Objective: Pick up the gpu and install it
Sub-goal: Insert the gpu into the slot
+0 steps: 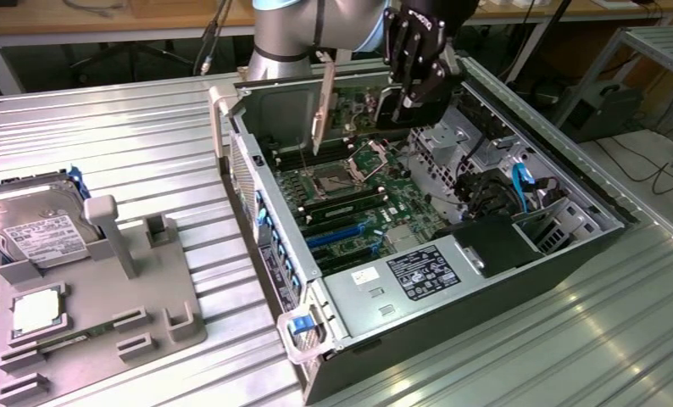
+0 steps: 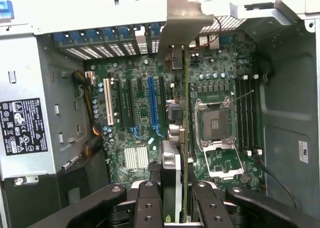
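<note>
Wrist view: gripper grasping the gpu over the motherboard, mid-install, and it likely needs careful squaring before seating.

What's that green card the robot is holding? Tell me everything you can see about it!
The gpu is a thin, flat card with a green circuit board. A long silver metal bracket caps one end, and a chunky cooler sits on one face. The gripper pinches it from both sides and holds it on edge, in the air over the motherboard inside the open computer case. It looks like it is not in a slot yet, and only the gripper touches it.
</note>
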### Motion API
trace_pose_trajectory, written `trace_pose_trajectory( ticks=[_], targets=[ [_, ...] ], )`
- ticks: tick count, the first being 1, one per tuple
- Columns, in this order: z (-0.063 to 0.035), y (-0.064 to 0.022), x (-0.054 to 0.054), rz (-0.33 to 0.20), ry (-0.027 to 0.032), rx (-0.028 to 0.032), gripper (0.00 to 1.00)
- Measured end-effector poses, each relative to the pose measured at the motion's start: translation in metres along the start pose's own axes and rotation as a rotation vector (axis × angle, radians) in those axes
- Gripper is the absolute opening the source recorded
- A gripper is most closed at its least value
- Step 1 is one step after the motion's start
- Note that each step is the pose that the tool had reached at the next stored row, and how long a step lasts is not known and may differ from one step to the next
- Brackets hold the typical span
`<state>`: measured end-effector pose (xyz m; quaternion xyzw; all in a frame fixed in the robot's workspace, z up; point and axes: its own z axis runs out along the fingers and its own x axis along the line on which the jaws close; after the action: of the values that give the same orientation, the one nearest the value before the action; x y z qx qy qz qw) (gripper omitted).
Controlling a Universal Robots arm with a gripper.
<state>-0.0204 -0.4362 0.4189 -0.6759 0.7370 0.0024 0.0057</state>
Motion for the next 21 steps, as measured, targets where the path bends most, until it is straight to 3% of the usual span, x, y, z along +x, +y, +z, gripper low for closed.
trace_pose_trajectory(
  ticks=[16, 21],
  targets=[
    [0.0294, -0.0025, 0.001, -0.018, -0.0006, -0.0006, 0.28],
    [0.0343, -0.0033, 0.001, -0.029, -0.0010, 0.0044, 0.28]
  ],
)
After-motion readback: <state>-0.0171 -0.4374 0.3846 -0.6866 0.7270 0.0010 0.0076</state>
